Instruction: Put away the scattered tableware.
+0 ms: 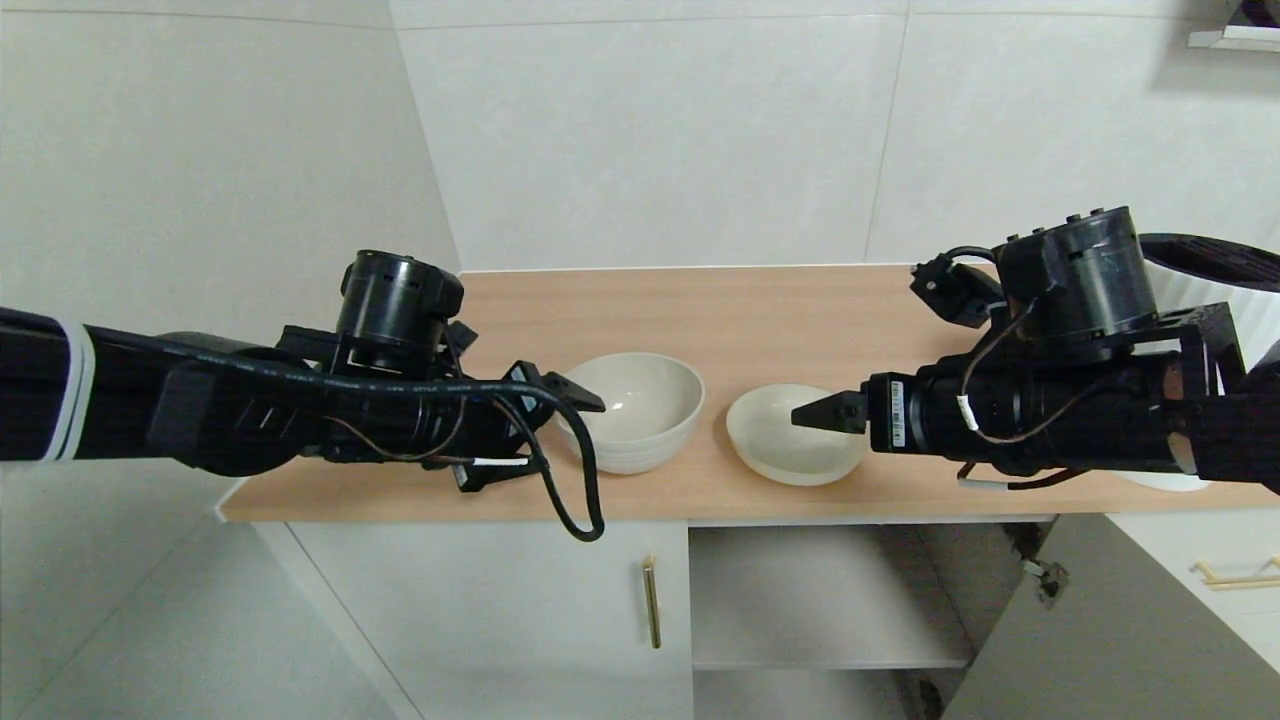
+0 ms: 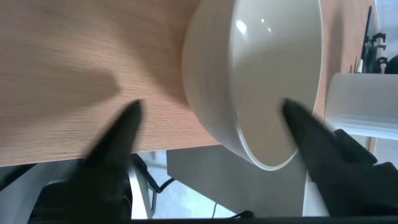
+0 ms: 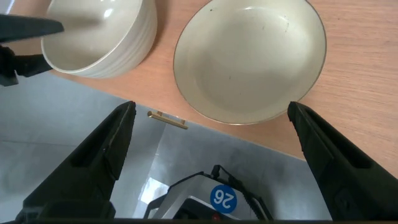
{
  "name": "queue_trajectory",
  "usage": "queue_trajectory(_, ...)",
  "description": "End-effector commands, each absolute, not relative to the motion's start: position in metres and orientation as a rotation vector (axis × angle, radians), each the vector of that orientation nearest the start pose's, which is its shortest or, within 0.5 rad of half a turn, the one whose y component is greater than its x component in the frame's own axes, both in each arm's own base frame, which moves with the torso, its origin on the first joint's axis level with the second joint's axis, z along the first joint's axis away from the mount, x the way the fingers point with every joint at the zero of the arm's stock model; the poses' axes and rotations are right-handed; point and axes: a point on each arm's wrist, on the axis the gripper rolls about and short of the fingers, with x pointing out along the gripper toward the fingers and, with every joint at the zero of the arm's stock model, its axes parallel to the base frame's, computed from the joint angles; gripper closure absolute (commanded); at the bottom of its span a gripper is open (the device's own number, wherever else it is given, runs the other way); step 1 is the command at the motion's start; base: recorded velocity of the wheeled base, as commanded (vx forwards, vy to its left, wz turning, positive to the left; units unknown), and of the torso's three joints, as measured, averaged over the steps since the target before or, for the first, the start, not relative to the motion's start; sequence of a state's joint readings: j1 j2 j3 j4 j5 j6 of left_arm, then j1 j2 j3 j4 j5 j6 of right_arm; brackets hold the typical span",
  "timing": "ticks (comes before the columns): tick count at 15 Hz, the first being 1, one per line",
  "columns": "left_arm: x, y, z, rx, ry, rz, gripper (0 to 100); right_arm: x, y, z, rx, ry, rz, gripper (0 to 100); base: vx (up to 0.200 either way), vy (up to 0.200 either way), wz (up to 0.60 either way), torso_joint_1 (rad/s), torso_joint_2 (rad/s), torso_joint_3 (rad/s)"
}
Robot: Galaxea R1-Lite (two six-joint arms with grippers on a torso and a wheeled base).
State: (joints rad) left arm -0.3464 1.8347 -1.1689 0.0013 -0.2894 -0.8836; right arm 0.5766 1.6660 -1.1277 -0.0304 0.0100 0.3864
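Note:
Two pale bowls stand side by side near the front edge of the wooden counter (image 1: pixel 760 310). My left gripper (image 1: pixel 572 415) is open at the deep ribbed bowl (image 1: pixel 640 410), on its left. In the left wrist view the gripper (image 2: pixel 211 124) straddles the deep bowl's (image 2: pixel 249 81) wall, one finger over its inside and one outside over the counter. My right gripper (image 1: pixel 805 413) hovers open over the shallow bowl (image 1: pixel 790 445). In the right wrist view its fingers (image 3: pixel 112 149) are spread wide, and the gripper (image 3: pixel 211 121) holds nothing above the shallow bowl (image 3: pixel 249 59).
Under the counter, the left cabinet door with a gold handle (image 1: pixel 650 600) is closed. The right door (image 1: pixel 1010 640) hangs open, showing a white shelf (image 1: pixel 830 600). A white ribbed container (image 1: pixel 1255 315) stands at the counter's right end. Tiled walls close in behind and to the left.

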Motion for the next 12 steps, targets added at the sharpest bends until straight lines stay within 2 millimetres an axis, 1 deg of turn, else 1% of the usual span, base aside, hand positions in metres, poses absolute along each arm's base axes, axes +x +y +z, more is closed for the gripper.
queue_trajectory(1,0.319,-0.122,0.180,-0.801,0.897,-0.274,100,0.258,0.168,0.223,0.223,0.599,0.467,0,0.000,0.000,0.00,0.000,0.00,0.000)
queue_trajectory(6,0.317,-0.121,0.183,-0.802,0.886,-0.278,100,0.259,0.168,0.225,0.222,0.595,0.466,0,0.000,0.000,0.00,0.000,0.00,0.000)
queue_trajectory(7,0.316,-0.121,0.185,-0.802,0.881,-0.279,100,0.262,0.169,0.227,0.225,0.590,0.455,0,0.000,0.000,0.00,0.000,0.00,0.000)
queue_trajectory(10,0.314,-0.120,0.189,-0.803,0.870,-0.282,100,0.280,0.177,0.217,0.180,0.612,0.311,0,0.000,0.000,0.00,0.000,0.00,0.000)
queue_trajectory(12,0.313,-0.120,0.190,-0.802,0.868,-0.283,100,0.297,0.178,0.206,0.162,0.656,0.201,0,0.000,0.000,0.00,0.000,0.00,0.000)
